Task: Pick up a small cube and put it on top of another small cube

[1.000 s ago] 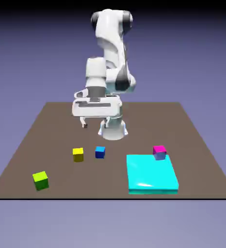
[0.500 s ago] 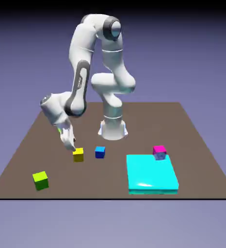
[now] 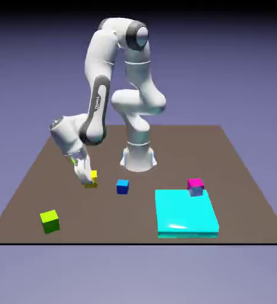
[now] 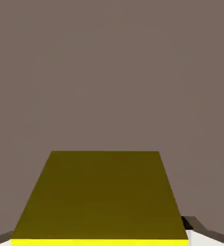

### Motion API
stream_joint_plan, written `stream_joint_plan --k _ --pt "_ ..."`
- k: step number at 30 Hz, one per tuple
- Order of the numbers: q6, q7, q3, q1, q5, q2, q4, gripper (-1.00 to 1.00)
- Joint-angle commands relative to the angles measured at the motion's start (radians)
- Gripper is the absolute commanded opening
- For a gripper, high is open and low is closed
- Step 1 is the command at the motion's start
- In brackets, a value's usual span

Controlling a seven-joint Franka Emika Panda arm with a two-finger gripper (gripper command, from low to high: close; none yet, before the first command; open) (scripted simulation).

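Observation:
My gripper [image 3: 87, 179] is shut on a small yellow cube [image 3: 93, 177] and holds it just above the brown table [image 3: 236, 160], on the exterior view's left. In the hand view the yellow cube [image 4: 102, 197] fills the lower middle between my fingertips, and only a sliver of each finger [image 4: 194, 225] shows at the bottom. A small blue cube [image 3: 122, 186] sits on the table just to the right of the held cube. A lime-green cube [image 3: 49, 221] lies nearer the front left edge.
A flat cyan slab [image 3: 185, 214] lies at the front right. A magenta cube [image 3: 195, 183] stands at its back corner. The robot's base [image 3: 138, 157] stands behind the cubes.
The arm swung down to the yellow cube, the jaws closed on it, and the cube has risen slightly off the table from where it lay.

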Motion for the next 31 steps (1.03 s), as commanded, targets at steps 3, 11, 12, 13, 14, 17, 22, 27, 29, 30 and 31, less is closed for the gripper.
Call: stream_joint_plan --k 3,11,12,13,14,17,22,27,29,30,31 --pt "-0.045 -0.106 0.108 0.058 -0.092 -0.014 0.036 -1.0" --pt "-0.163 -0.395 0.398 0.286 -0.329 -0.051 0.132 -1.0" --pt "-0.178 -0.431 0.434 0.314 -0.359 -0.055 0.144 -1.0" --pt "-0.193 -0.467 0.47 0.343 -0.388 -0.06 0.156 -1.0" --pt "-0.208 -0.503 0.507 0.371 -0.418 -0.064 0.168 -1.0" --pt "-0.252 -0.611 0.615 0.457 -0.507 -0.078 0.204 -1.0" --pt "-0.323 -0.784 0.79 0.594 -0.65 -0.1 0.262 -1.0" --pt "-0.15 -0.712 0.758 0.584 -0.747 0.014 0.185 -1.0" --pt "-0.147 -0.711 0.758 0.583 -0.748 0.015 0.184 1.0" --pt "-0.147 -0.711 0.758 0.583 -0.748 0.015 0.184 1.0" --pt "-0.191 -0.729 0.766 0.586 -0.724 -0.013 0.203 1.0"
